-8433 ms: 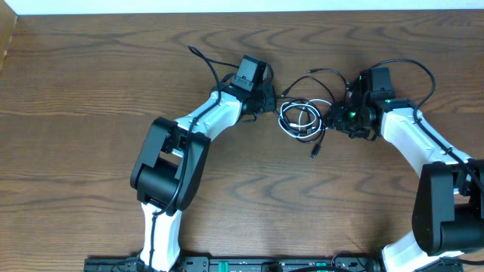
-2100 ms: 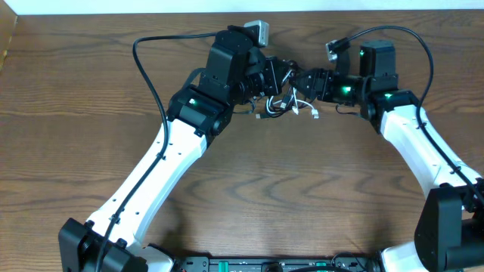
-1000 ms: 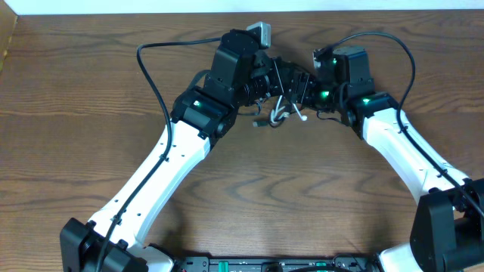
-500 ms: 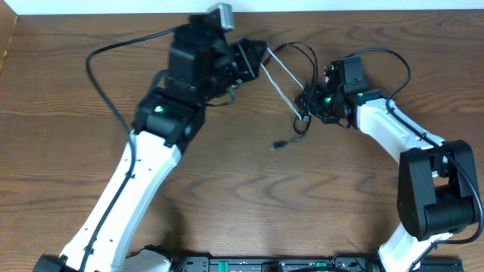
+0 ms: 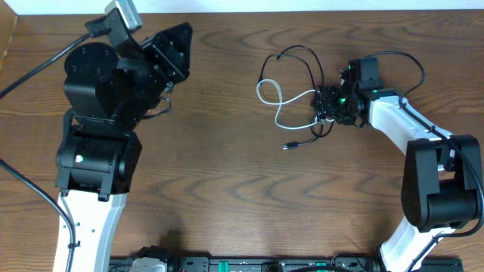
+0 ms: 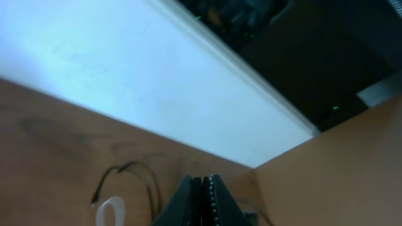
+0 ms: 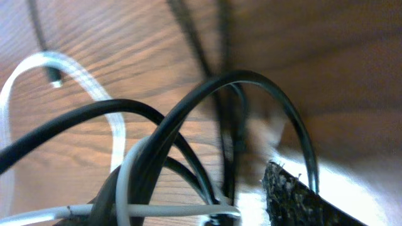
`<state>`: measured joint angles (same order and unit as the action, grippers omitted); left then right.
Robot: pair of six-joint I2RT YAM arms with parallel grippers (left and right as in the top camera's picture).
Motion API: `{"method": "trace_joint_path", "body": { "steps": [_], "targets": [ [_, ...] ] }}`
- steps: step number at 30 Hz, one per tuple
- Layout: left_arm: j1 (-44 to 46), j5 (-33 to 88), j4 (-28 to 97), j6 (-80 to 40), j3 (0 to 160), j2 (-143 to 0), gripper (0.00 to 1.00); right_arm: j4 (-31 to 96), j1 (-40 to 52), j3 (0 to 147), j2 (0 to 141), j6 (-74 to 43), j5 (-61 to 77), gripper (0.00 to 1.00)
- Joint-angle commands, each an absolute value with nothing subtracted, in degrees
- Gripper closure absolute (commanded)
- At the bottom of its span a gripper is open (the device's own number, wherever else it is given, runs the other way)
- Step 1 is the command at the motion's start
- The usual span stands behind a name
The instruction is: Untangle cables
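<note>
The black cable [image 5: 293, 51] and white cable [image 5: 264, 86] lie in loose tangled loops on the wooden table, right of centre. A black plug end [image 5: 290, 146] trails toward the front. My right gripper [image 5: 327, 107] sits low at the tangle's right side and is part open at the knot of both cords. Its wrist view shows black loops [image 7: 232, 76] crossing a white strand [image 7: 117, 135] close up. My left gripper [image 5: 178, 44] is raised far to the left, shut and empty. The left wrist view shows its closed jaws [image 6: 205, 188], with the white loop [image 6: 112, 207] and black cord [image 6: 125, 168] far below.
The left arm's large black joint [image 5: 98, 79] towers over the table's left side. A pale wall [image 5: 302, 6] runs along the table's back edge. The right arm's thick black wire [image 5: 404, 59] arcs above its wrist.
My left gripper has let go of the cables and swung far left and up. The stretched cords have dropped into loose loops on the table. My right gripper stays on the knot.
</note>
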<state>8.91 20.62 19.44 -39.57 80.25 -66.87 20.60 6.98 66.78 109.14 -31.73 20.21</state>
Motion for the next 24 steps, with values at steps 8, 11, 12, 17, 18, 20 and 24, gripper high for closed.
{"method": "trace_joint_path", "body": {
  "steps": [8,11,12,17,18,20,24],
  "targets": [
    [11.0,29.3,27.0,-29.7,80.8,-76.4,0.92,24.3,6.3,68.8,101.9,-17.1,34.5,0.43],
    [13.6,30.5,27.0,-27.2,80.8,-80.4,0.92,29.1,6.2,69.6,97.3,-16.9,29.6,0.26],
    [14.6,30.5,27.0,-26.3,80.8,-81.8,0.92,30.8,6.1,69.6,95.9,-16.9,27.7,0.22],
    [18.6,30.5,26.9,-23.1,80.8,-87.1,0.87,39.3,5.6,69.6,92.7,-18.3,16.1,0.15],
    [19.3,30.4,26.9,-22.5,80.8,-88.1,0.85,40.3,5.4,69.6,92.7,-18.4,14.8,0.14],
    [20.5,30.5,26.8,-21.7,80.8,-90.2,0.76,41.2,4.8,69.6,92.9,-18.4,14.7,0.14],
    [22.3,30.5,26.8,-20.1,80.8,-94.6,0.69,40.9,4.2,69.6,92.9,-17.0,17.2,0.1]
  ]
}}
